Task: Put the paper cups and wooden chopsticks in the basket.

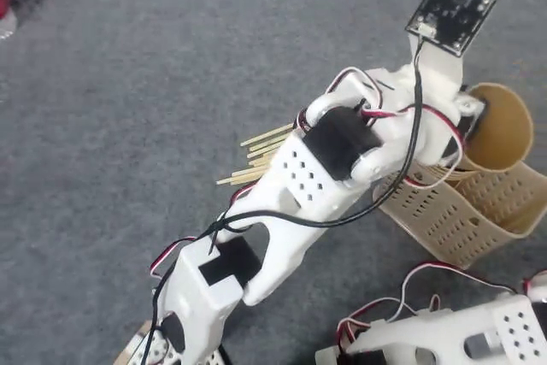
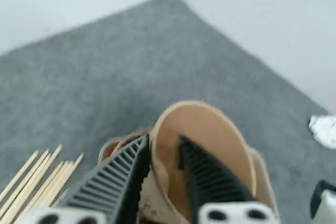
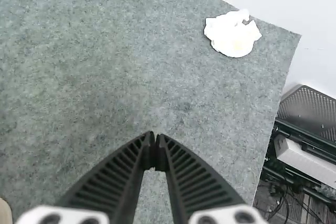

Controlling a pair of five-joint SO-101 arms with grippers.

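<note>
- The basket [image 1: 461,211], tan with perforated walls, stands on the grey mat [image 1: 128,126].
- The left gripper [image 2: 163,142] is above the basket and is opening around the wall of a paper cup [image 1: 498,126], with one finger inside the rim and the other outside.
- The cup is tilted, its open mouth showing, at the basket's far end.
- A bundle of wooden chopsticks [image 1: 256,160] lies on the mat just beside the basket, partly hidden under the left arm.
- The right gripper [image 3: 155,139] has its fingers pressed together with nothing between them, and it hangs over bare mat.
- A crumpled white paper [image 3: 232,34] lies on the mat beyond the right gripper; I cannot tell how far it is from the basket.
</note>
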